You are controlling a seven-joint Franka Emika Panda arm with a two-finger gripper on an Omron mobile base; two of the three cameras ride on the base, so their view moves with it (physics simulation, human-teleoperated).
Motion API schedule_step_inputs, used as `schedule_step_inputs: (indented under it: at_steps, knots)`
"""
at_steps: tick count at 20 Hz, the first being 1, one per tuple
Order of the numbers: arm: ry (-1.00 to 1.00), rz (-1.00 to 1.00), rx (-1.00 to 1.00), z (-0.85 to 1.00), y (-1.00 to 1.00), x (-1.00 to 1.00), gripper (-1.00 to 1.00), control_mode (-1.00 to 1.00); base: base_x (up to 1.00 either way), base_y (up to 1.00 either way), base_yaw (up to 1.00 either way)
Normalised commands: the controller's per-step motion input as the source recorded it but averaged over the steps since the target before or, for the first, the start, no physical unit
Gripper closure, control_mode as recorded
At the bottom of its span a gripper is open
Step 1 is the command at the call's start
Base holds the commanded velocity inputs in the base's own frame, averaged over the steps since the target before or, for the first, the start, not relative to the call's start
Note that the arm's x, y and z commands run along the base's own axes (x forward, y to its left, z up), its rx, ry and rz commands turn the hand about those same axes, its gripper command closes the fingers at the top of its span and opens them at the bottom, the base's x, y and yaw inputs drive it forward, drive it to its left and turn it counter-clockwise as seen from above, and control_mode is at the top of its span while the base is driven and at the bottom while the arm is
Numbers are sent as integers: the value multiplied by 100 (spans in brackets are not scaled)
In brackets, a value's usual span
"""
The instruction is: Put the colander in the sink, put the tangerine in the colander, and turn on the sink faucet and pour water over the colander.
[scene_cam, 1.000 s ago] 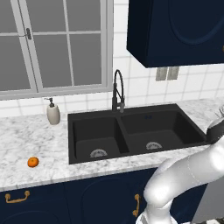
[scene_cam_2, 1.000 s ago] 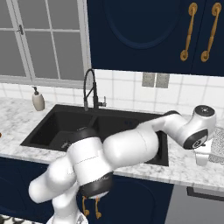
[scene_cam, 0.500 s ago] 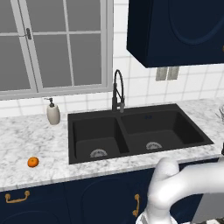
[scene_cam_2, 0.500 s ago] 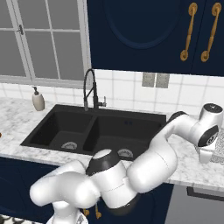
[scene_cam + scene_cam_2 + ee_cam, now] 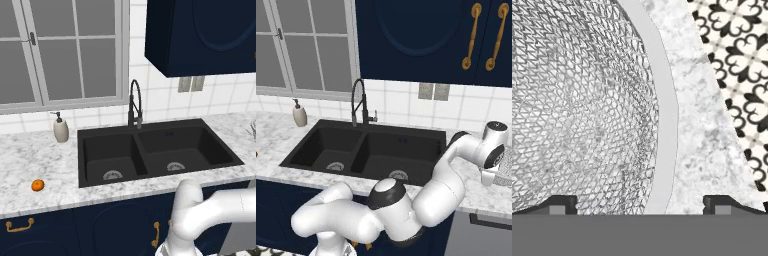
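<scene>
Marble desk (image 5: 286, 145) right of the sink (image 5: 406, 150) carries the colander (image 5: 577, 110), over whose rim the arm has lowered its spread pincer (image 5: 639, 202), so a grasp looks imminent.

Your arm has swung further right and dropped lower across the frames. The pincer (image 5: 640, 207) has come down over the colander (image 5: 577, 105), its spread tips now straddling the rim at the counter (image 5: 697, 130) edge.
</scene>
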Motion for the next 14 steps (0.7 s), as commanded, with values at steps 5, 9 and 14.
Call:
schedule_step_inputs:
  at_steps: [5, 9, 14]
  knots:
    - [-1, -5, 0, -22, -15, 27, -100, -100, 0, 0, 0]
    - [0, -3, 0, -34, -3, 2, 100, -100, 0, 0, 0]
    - [-13, 0, 0, -37, 0, -32, 100, -100, 0, 0, 0]
